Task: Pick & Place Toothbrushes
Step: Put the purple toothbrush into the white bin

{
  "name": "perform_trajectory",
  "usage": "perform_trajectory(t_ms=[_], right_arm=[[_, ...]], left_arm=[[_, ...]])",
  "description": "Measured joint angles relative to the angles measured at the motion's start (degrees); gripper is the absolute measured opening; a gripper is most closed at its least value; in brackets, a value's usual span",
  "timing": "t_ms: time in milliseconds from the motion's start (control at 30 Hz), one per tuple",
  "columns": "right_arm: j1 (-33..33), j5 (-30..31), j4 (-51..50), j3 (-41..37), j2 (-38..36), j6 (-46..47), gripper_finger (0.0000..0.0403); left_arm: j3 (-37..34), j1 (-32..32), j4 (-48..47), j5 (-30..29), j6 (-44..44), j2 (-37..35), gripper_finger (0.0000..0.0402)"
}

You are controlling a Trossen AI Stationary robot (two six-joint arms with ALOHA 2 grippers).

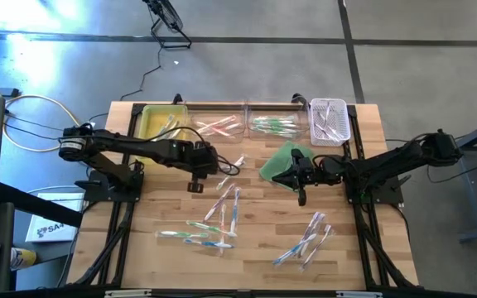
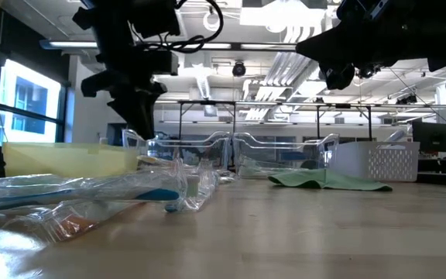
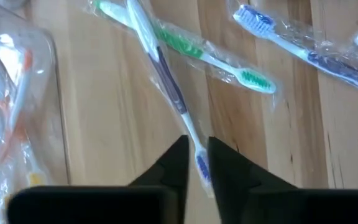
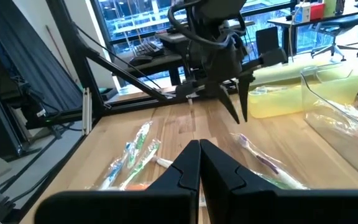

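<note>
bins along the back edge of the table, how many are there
4, in a row seen from above: a yellow bin at the left end, two clear bins holding wrapped toothbrushes in the middle, and a white slotted basket at the right end. None looks hidden.
</note>
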Motion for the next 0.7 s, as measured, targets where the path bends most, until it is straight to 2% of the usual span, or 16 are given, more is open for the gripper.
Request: perform_trajectory(t_ms=[200,300,400,567,700], right_arm=[[0.0,0.0,0.02,0.0,0.0,0.06,0.0002],[0.0,0.0,0.0,0.0,0.0,0.03,0.0002],[0.0,0.0,0.0,0.0,0.0,-0.03,0.0003],[0.0,0.0,0.02,0.0,0.0,-0.05,0.0003],[0.0,0.0,0.0,0.0,0.0,-0.04,0.0003]], left_arm=[[0.0,0.0,0.16,-0.18,-2.92,0.07,0.0161],[0.0,0.12,-0.13,-0.15,-4.96,0.69,0.0191],[0.0,0.97,-0.17,0.79,-7.05,2.05,0.0195],[0.0,3.68,0.49,2.15,-7.01,4.73,0.0175],[0.0,6.86,1.71,9.36,-5.05,6.1,0.0156]])
